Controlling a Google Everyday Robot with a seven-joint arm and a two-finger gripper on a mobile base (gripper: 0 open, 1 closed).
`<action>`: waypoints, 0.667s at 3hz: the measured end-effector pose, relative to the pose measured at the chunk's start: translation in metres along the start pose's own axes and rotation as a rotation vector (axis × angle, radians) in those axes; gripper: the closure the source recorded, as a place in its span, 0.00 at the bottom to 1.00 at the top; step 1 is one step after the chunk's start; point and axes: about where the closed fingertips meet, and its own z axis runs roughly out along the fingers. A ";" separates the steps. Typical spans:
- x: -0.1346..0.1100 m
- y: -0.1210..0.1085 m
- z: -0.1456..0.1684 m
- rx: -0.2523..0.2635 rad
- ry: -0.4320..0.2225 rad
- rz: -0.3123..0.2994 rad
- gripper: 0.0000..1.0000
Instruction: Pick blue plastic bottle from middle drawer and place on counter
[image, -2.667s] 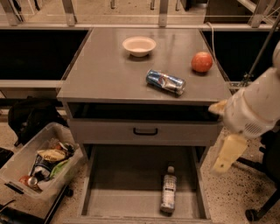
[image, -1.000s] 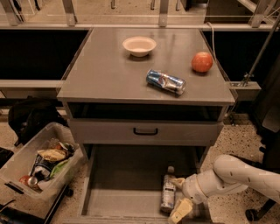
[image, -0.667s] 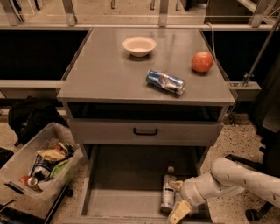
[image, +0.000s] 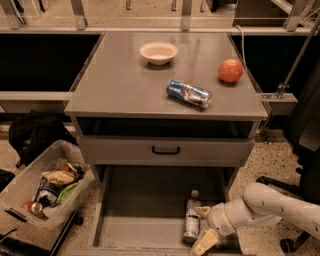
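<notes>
The blue plastic bottle (image: 191, 218) lies on its side on the floor of the open middle drawer (image: 135, 200), near the drawer's right front corner, cap pointing toward the back. My gripper (image: 203, 227) is low at the drawer's right side, right next to the bottle. Its two pale fingers (image: 205, 242) are spread apart and open, with nothing held between them. The white arm reaches in from the right. The grey counter (image: 125, 80) is the cabinet top above.
On the counter stand a white bowl (image: 158, 52), a dented blue can (image: 189, 93) and a red apple (image: 230, 70). A closed drawer front with a black handle (image: 166, 149) sits above the open drawer. A clear bin of trash (image: 42, 187) stands on the floor at left.
My arm has come down from beside the counter's right edge to the open drawer. Over the last second the gripper has stayed almost still beside the bottle. The bottle has not moved.
</notes>
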 end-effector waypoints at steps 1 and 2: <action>-0.024 0.019 -0.016 0.103 -0.092 0.017 0.00; -0.053 0.038 -0.025 0.249 -0.253 0.036 0.00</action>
